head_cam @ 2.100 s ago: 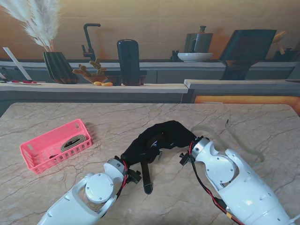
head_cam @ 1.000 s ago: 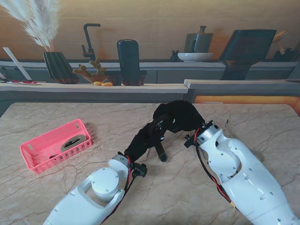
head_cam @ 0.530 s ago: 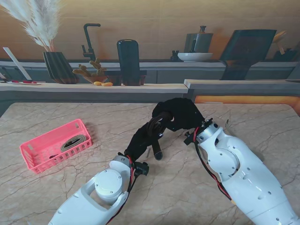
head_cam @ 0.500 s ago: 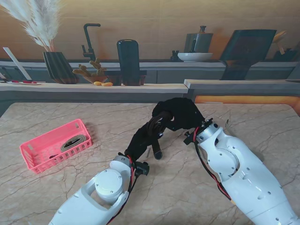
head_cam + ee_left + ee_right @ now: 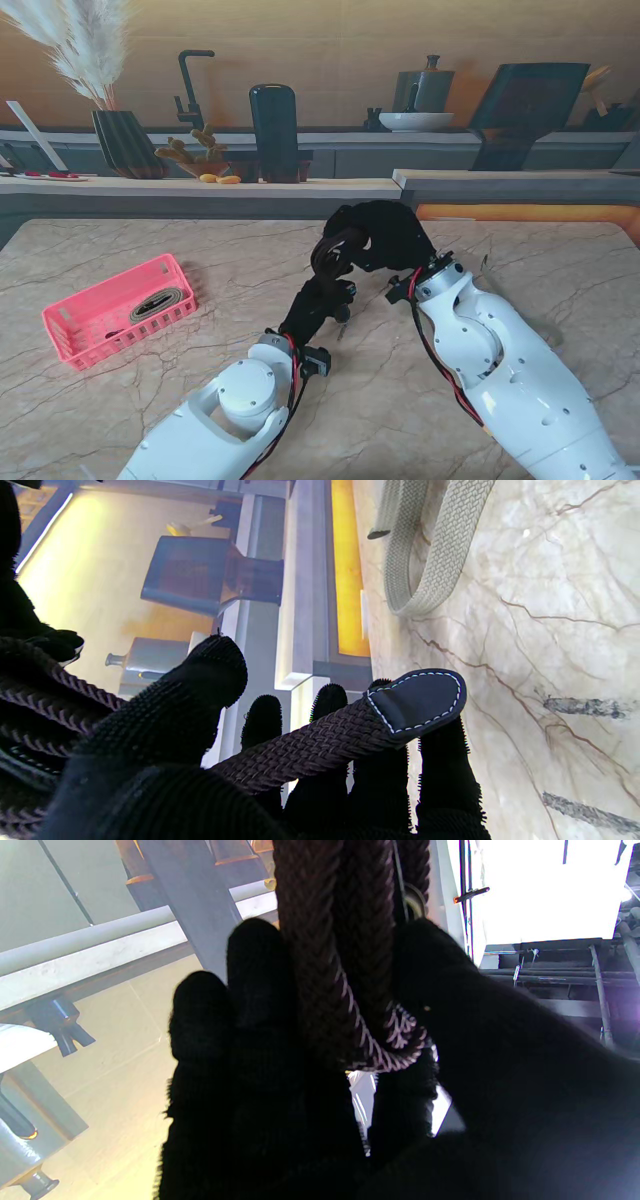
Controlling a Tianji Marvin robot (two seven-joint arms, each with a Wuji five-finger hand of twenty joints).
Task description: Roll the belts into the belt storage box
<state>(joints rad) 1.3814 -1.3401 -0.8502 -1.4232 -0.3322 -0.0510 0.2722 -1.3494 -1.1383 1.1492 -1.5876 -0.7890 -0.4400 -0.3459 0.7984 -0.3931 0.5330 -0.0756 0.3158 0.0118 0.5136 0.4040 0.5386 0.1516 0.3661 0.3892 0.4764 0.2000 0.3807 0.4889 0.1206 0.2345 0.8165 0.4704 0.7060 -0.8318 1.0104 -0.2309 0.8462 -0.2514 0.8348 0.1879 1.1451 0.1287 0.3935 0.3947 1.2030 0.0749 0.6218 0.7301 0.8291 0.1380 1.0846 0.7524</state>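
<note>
While the dark braided belt [image 5: 333, 255] hangs coiled above mid-desk, I see my right hand [image 5: 385, 238] clamped on its roll and my left hand [image 5: 318, 308] holding its leather tip [image 5: 415, 702]; the pink storage box [image 5: 118, 308] sits far left.

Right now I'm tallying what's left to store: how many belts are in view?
3: a dark braided belt held between both hands, a grey woven belt on the table, and one rolled in the pink box. More may be hidden.

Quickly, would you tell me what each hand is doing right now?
Left hand: part open around the dark braided belt, near its leather tip.
Right hand: shut on the same belt's coil.
</note>
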